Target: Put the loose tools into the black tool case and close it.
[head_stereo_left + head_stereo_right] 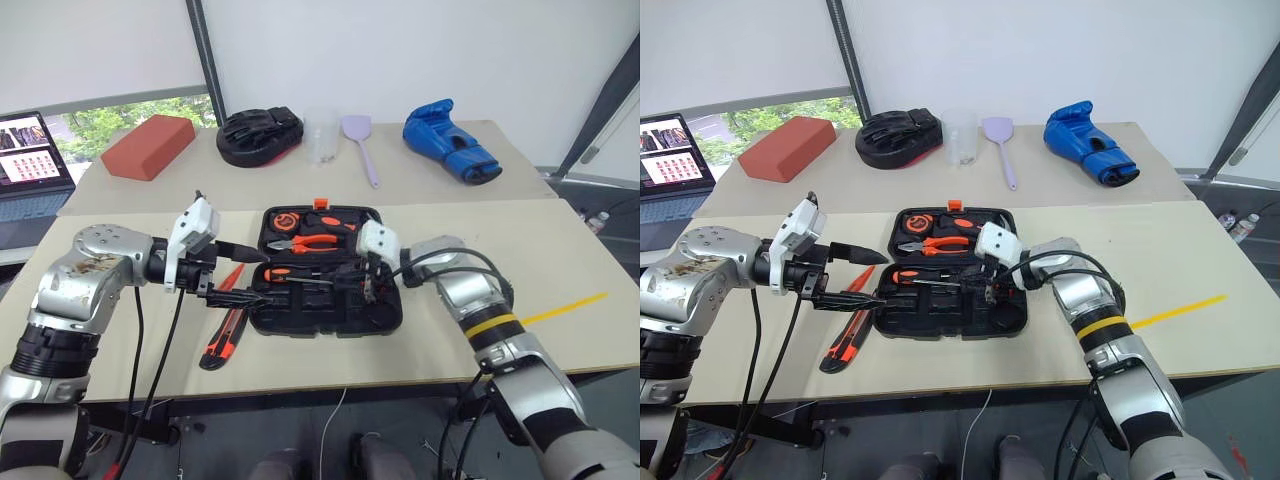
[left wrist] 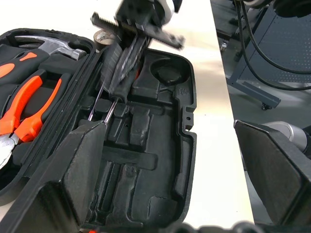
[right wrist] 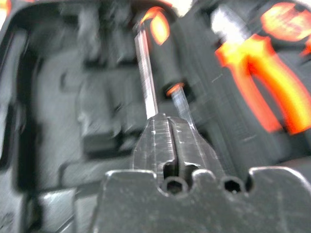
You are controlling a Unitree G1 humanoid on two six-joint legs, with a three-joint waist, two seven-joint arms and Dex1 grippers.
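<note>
**Case open, right hand clenched over its near half**

The case [image 1: 325, 300] lies open flat on the counter [image 1: 520, 260], hinge running across, orange latch [image 1: 320, 203] on its far edge. The far half holds orange-handled pliers [image 1: 318, 241], a tape measure [image 1: 285, 219] and a hammer head [image 2: 53, 47]. Along the hinge line rest two screwdrivers [image 1: 290, 273], their handles black and orange, shafts lying side by side toward the right hand. The near half shows bare moulded slots [image 2: 131, 160].

The right hand [image 1: 352, 285] sits low over the near half, fingers pressed together; from its wrist view a metal shaft [image 3: 146, 77] runs out just ahead of the fingertips, but whether it is pinched between them cannot be told.

The left hand [image 1: 225, 268] hovers just left of the case, released, fingers spread wide and pointing toward it, holding nothing.

The knife [image 1: 226, 335] lies on the counter left of the case, beside its near corner, under the left hand. A flat, pointed orange piece [image 1: 230, 276] lies just past the knife.

On the far counter sit a red block [image 1: 148, 146], a black mitt [image 1: 258, 136], a clear cup [image 1: 321, 138], a lilac spatula [image 1: 362, 142] and a blue glove [image 1: 450, 142]. A laptop [image 1: 32, 150] stands at far left.
</note>
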